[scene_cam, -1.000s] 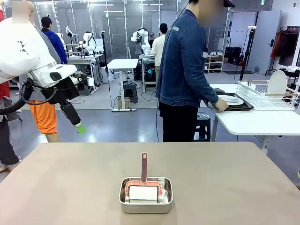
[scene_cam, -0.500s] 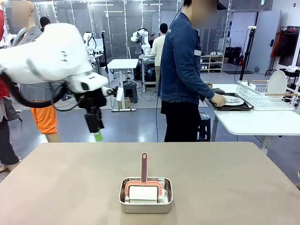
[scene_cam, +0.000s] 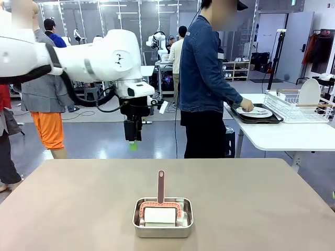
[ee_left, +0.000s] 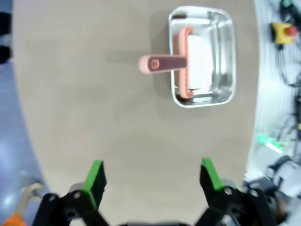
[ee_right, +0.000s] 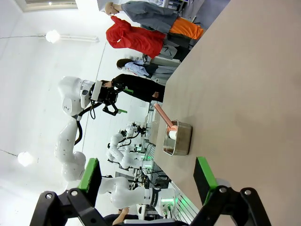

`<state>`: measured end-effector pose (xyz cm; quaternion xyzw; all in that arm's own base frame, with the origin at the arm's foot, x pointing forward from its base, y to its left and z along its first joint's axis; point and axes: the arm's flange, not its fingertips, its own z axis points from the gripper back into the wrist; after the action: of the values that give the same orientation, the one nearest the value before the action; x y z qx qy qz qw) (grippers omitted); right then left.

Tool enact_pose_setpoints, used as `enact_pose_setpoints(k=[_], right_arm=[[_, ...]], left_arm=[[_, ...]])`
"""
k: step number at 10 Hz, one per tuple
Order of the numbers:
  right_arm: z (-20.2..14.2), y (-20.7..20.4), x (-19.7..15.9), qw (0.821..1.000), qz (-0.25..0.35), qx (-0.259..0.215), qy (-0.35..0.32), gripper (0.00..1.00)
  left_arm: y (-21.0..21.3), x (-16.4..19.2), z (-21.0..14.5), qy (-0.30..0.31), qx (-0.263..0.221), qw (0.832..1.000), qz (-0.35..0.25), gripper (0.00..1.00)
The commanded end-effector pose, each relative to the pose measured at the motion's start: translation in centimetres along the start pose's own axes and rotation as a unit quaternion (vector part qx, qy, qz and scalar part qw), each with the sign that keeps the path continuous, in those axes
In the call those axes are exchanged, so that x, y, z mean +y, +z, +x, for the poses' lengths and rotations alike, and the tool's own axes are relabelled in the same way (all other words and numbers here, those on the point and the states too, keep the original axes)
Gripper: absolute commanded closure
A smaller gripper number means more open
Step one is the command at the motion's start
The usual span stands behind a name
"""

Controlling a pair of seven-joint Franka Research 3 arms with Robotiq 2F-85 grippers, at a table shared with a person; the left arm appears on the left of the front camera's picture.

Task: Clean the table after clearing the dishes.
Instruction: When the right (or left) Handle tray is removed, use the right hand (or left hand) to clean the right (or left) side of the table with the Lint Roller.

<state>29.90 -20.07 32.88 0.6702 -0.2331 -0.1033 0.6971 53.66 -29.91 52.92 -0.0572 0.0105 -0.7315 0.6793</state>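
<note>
The beige table [scene_cam: 78, 209] carries a small steel pan [scene_cam: 163, 216] near its front middle. In the pan lies a brush [scene_cam: 160, 184] with a salmon head and a brown handle sticking up over the far rim. My left gripper [scene_cam: 133, 145] hangs fingers-down above the table's far edge, left of the pan, open and empty [ee_left: 153, 176]; pan [ee_left: 202, 56] and brush [ee_left: 160, 63] lie ahead of it. My right gripper [ee_right: 146, 174] is open and empty over the table [ee_right: 235, 94], with the pan [ee_right: 178, 138] farther off. A white plate [scene_cam: 256, 111] rests on a dark tray on the side table.
A person in a denim jacket [scene_cam: 207, 73] stands at the far side, turned right with both hands at the tray. A white dish rack [scene_cam: 293, 104] holding a plate stands on the white side table [scene_cam: 282, 137]. Other people stand at the back left.
My left arm has swung from the far left toward the middle, bringing its gripper over the table's far edge. The person's hands have shifted on the tray.
</note>
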Motion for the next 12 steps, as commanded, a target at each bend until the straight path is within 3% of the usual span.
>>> enact_pose_setpoints(k=[1,8,12], right_arm=[[-0.3,0.1,0.3,1.000,0.004,-0.002,0.002,0.00],[-0.3,0.1,0.3,1.000,0.004,-0.002,0.002,0.00],[-0.3,0.1,0.3,1.000,0.004,-0.002,0.002,0.00]], left_arm=[[0.3,3.3,2.3,0.005,0.018,0.999,-0.050,0.00],[-5.5,5.6,5.8,0.029,0.002,0.993,-0.113,0.00],[-8.7,5.8,7.0,-0.005,-0.014,0.989,-0.150,0.00]])
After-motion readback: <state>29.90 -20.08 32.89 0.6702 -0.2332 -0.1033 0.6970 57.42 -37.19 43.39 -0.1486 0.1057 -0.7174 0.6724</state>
